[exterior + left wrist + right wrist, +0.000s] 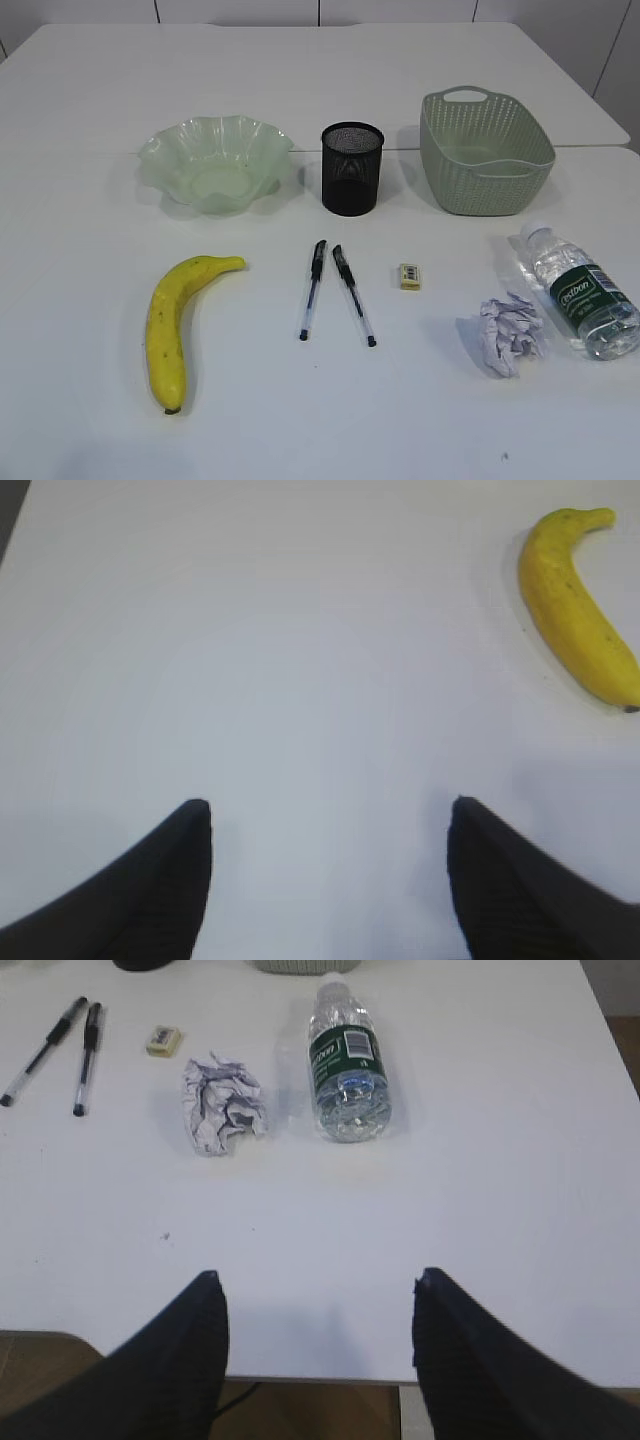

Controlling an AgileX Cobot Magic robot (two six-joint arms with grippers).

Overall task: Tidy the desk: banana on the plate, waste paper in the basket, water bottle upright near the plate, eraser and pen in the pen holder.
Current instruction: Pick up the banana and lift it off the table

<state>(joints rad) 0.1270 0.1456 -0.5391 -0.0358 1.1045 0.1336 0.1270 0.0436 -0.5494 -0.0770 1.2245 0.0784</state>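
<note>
Nothing tidied yet, everything lies loose on the bench (90,420). The left claw stands wide open, the right part open, both empty: left claw (330,825) over bare bench, right claw (318,1295) at the near bench edge. I'd take the banana (172,325) first with the left arm; it's the nearer one, since the banana lies on the left side. In the left wrist view the banana sits up and to the right of the claw, well apart, long axis running roughly away from me with the dark tip nearest. The plate (160,150) is beyond it, so I'd carry it forward. On the right, the water bottle (347,1070) lies on its side ahead of the right claw, cap pointing away, with the waste paper (223,1103) just left of it.
</note>
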